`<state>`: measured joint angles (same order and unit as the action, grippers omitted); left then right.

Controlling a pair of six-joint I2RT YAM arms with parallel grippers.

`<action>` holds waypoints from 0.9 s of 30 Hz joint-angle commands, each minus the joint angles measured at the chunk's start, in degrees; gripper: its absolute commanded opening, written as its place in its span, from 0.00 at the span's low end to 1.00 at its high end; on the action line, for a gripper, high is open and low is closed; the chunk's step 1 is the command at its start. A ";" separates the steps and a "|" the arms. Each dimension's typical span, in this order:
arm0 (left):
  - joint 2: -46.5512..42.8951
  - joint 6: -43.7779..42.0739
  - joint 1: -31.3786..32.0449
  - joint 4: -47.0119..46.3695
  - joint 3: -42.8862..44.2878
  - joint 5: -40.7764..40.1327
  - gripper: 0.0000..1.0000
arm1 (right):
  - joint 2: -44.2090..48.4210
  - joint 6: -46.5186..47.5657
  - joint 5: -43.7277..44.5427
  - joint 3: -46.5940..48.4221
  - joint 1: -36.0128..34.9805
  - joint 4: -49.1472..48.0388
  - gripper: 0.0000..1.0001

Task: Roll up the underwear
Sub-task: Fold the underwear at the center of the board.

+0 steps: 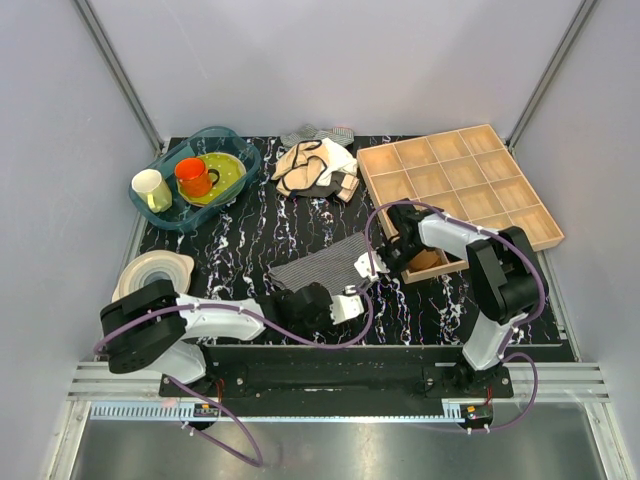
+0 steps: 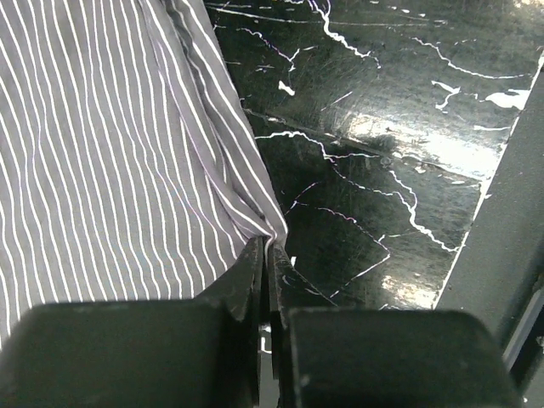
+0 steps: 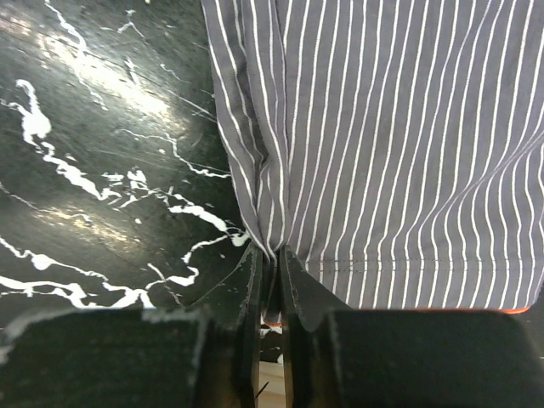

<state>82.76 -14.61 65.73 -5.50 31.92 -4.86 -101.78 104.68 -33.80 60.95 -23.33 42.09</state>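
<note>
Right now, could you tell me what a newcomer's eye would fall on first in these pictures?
The grey pinstriped underwear lies at the middle of the black marbled table. Both arms meet at it: the left pincer and the right pincer are each shut on a fold of its edge. A wooden compartment tray stands at the back right.

Both arms low, jaws clamped.
Left gripper (image 2: 268, 252) lies along the near edge, right gripper (image 3: 272, 257) doubled back toward centre; each nips a corner of the underwear (image 2: 110, 153).
</note>
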 commanded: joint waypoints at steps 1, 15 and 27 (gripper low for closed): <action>-2.60 3.01 0.27 0.22 0.78 1.96 0.00 | 2.02 -2.55 -1.26 -0.74 -0.49 5.37 0.04; -10.95 6.43 -3.59 3.82 0.95 9.33 0.00 | 1.67 -8.53 -5.13 6.63 -0.05 11.26 0.02; -12.27 11.97 -18.35 5.32 2.44 21.29 0.00 | -6.67 -15.12 -4.52 19.99 0.39 16.89 0.02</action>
<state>72.95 -5.45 51.88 0.93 31.92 9.63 -105.65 92.92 -37.65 76.62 -23.20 56.31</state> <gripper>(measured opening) 0.015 0.131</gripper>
